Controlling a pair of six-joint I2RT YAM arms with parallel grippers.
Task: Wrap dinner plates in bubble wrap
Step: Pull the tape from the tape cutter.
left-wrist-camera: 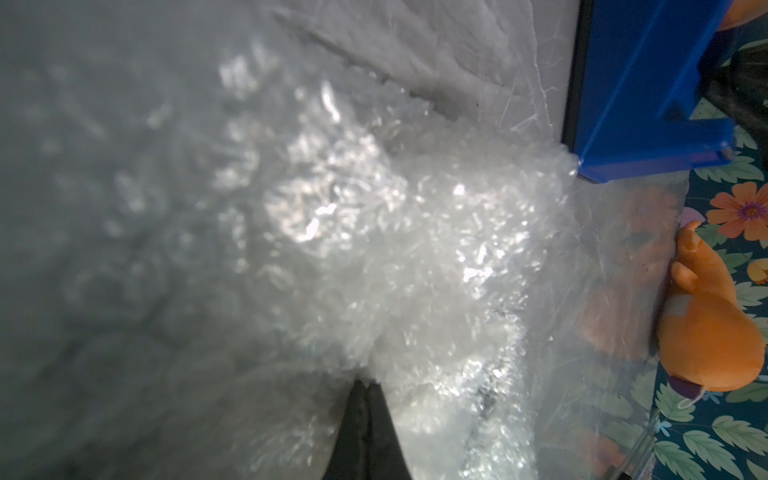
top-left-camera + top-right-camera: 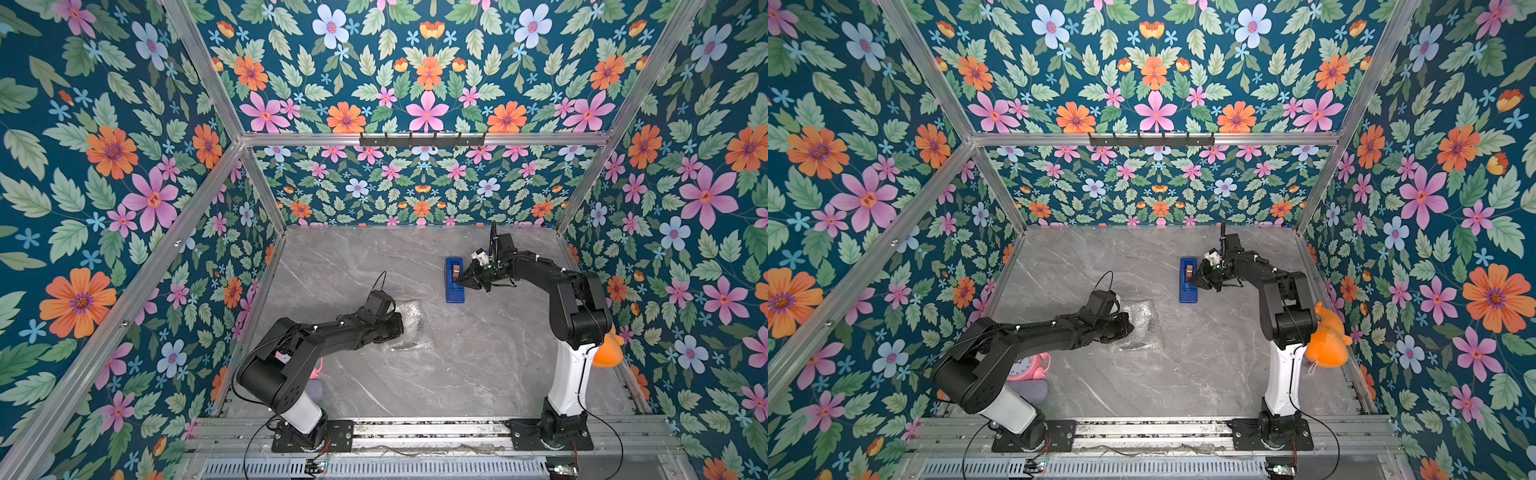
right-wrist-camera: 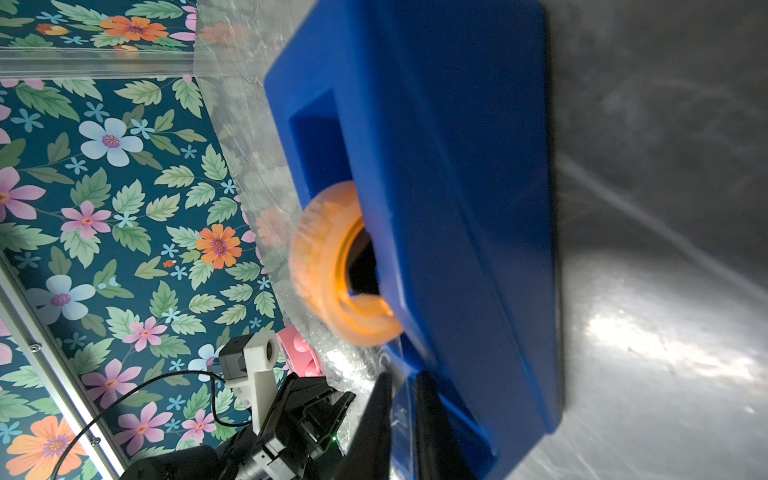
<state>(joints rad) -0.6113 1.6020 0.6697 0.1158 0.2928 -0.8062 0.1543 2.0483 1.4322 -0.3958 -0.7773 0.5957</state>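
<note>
Table (image 2: 478,374): grey marble top bearing everything below. Directions are being read from its centre in the top views, with 6 o'clock at the arm bases.
Clock (image 2: 1027,368): pink, standing at 8 o'clock by the wall, partly hidden behind the left arm.
Left gripper (image 2: 398,328): reaching in from 7 o'clock and lying low over the 9 o'clock edge of the wrap. In the wrist view its fingers (image 1: 355,424) are pressing together with no gap, tips meeting the film. Whether any film is pinched cannot be told.
Wrap (image 2: 409,328): lying crumpled into a bundle just 9 o'clock of centre, resting on the table and glinting silvery white.
Plate (image 2: 420,325): sitting inside the bundle. Only dark patches are showing through the film, and its outline is not discernible.
Toy (image 2: 1327,340): orange plush, leaning at the 3 o'clock wall behind the right arm.
Dispenser (image 2: 454,280): blue, standing at 1 o'clock of the wrap and apart from it, carrying an orange roll (image 3: 332,266).
Right gripper (image 2: 461,282): reaching in from 5 o'clock and meeting the dispenser's 3 o'clock side. The jaws are standing narrow, and a clear tape (image 3: 400,384) strip is lying in the slit. Whether it is clamped cannot be told.
</note>
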